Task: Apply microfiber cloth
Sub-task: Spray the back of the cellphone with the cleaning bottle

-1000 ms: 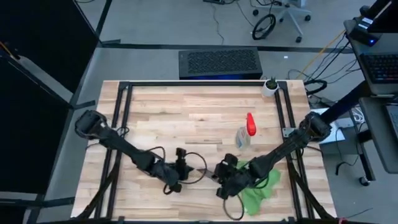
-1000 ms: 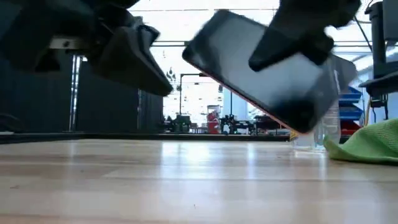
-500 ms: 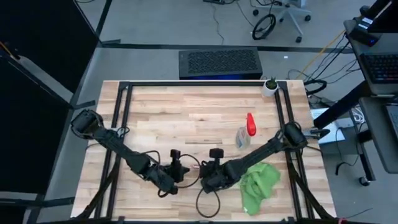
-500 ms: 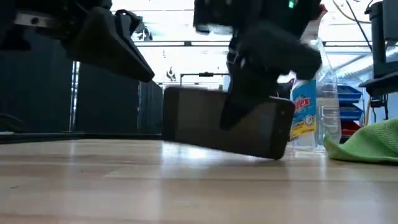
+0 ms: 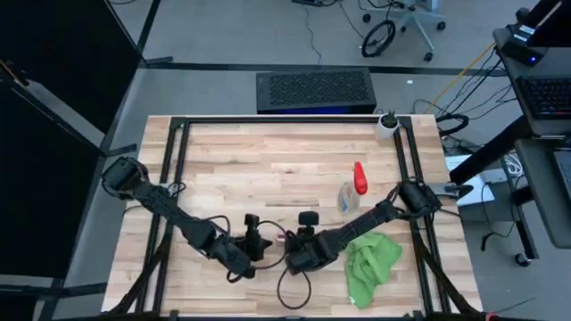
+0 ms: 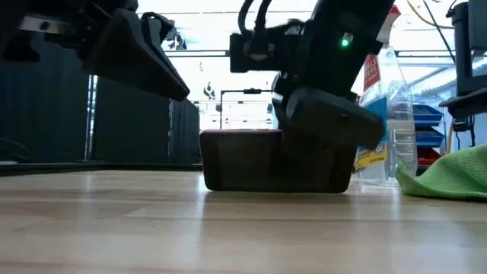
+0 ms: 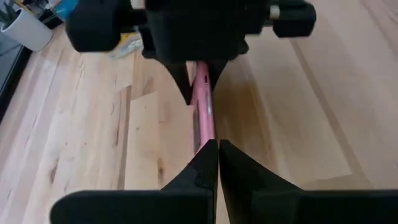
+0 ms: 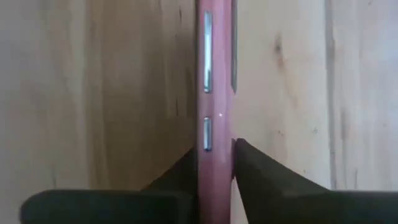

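Note:
A black phone with a pink rim (image 6: pixel 251 164) stands on its long edge on the wooden table, level, near the front middle. My right gripper (image 5: pixel 294 260) is shut on it from above. My left gripper (image 5: pixel 254 250) hovers just to the phone's left with its fingers shut (image 7: pixel 217 162); in the low view its tip (image 6: pixel 183 91) is above and clear of the phone. The bright green microfiber cloth (image 5: pixel 370 266) lies crumpled on the table right of the phone, with no gripper touching it. My right gripper pinches the phone's two flat faces between its two fingers (image 8: pixel 249 168), straddling the pink upper long edge (image 8: pixel 214 134). The fingers point down and lie across the phone, on its half nearer the cloth (image 6: pixel 327 144). The phone stands level, its lower long edge on the table.
A clear spray bottle with a red nozzle (image 5: pixel 352 189) stands behind the cloth. A white cup (image 5: pixel 386 125) sits at the far right corner. Black frame rails (image 5: pixel 174 178) run along the table's sides. Bare wood lies across the far and left parts.
My right gripper has carried the phone toward the table's left edge, away from the cloth, and down. The phone hung tilted and clear of the table a second ago; it has levelled out and now stands on its long edge on the wood.

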Motion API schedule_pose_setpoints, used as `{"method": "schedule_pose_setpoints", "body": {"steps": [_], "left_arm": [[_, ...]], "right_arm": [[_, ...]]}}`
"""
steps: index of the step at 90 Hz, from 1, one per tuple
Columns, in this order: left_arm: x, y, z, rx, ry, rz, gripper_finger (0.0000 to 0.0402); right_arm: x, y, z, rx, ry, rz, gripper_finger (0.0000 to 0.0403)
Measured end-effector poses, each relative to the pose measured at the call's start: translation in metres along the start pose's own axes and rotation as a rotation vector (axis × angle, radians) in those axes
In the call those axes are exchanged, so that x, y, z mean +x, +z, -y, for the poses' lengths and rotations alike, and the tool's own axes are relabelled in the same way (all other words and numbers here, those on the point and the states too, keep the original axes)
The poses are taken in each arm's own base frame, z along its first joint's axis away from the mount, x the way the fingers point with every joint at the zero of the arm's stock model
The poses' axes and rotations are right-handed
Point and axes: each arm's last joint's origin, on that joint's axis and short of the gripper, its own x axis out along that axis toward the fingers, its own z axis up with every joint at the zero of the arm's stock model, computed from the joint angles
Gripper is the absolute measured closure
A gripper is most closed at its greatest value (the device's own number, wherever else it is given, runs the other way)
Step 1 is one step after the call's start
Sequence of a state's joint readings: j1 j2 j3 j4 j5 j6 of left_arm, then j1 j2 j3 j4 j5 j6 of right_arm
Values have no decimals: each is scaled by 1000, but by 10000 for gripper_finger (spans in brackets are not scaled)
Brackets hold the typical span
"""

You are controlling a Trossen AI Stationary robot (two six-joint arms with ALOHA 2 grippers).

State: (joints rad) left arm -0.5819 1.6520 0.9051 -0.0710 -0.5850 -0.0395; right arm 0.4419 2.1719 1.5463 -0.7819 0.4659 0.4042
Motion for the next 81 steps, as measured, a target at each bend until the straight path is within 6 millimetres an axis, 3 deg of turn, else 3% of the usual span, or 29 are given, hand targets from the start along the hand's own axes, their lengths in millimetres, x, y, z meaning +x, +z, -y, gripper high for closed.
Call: {"method": "schedule_pose_setpoints", "body": {"steps": [51,81], "left_arm": [[0,0,0,1,-1,0,402],[0,-1,0,6,-2,-10,402]], "right_arm": [[2,2,5,16,-5,-5,208],[2,2,6,17,-7,-9,201]]}}
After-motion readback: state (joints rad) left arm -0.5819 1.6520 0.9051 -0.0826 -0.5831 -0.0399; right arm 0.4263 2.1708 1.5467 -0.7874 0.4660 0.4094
